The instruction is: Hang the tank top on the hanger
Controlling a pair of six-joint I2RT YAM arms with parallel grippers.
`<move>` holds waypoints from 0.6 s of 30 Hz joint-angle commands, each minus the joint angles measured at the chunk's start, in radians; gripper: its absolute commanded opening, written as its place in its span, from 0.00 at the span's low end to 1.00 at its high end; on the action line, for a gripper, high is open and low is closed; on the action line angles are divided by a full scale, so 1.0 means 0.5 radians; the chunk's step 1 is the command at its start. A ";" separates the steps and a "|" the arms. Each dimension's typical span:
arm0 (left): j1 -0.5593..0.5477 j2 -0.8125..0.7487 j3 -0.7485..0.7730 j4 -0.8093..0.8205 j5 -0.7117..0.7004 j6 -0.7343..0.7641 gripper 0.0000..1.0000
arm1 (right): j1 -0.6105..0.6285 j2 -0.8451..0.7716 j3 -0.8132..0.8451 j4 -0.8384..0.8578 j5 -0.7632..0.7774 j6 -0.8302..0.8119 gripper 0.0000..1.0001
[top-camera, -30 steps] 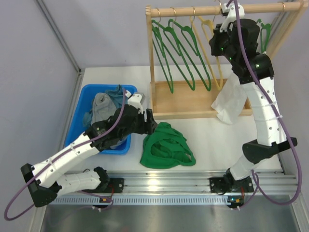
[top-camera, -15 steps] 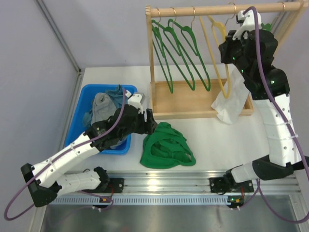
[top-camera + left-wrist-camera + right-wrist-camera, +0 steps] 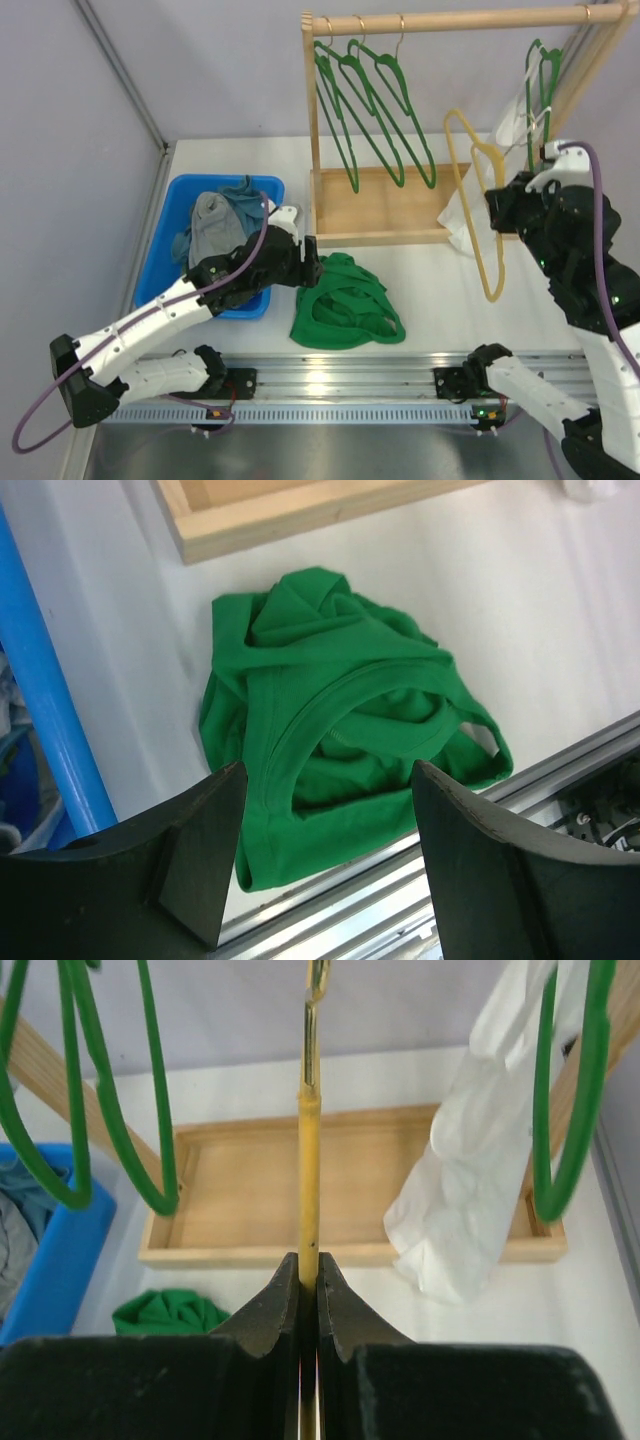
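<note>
The tank top (image 3: 348, 302) lies crumpled on the tabletop (image 3: 440, 290) near its front edge, just right of the blue bin (image 3: 160, 270), and the left gripper (image 3: 328, 770) hovers above it with its fingers spread wide, holding nothing. The right gripper (image 3: 308, 1265) is clamped tight on the hanger (image 3: 311, 1160) (on its thin yellow stem, below the metal hook). It holds the hanger upright in the air in front of the wooden rack (image 3: 400, 22), clear of the rail and beside the white garment (image 3: 460, 1200).
</note>
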 commanded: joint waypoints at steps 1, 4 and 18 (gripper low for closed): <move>0.006 -0.049 -0.123 0.026 -0.003 -0.100 0.72 | -0.026 -0.189 -0.223 -0.177 -0.014 0.133 0.00; 0.006 -0.086 -0.252 0.026 0.003 -0.180 0.71 | -0.026 -0.330 -0.431 -0.291 -0.259 0.203 0.00; -0.107 0.043 -0.522 0.133 0.031 -0.416 0.65 | -0.026 -0.714 -1.077 -0.389 -1.177 0.237 0.00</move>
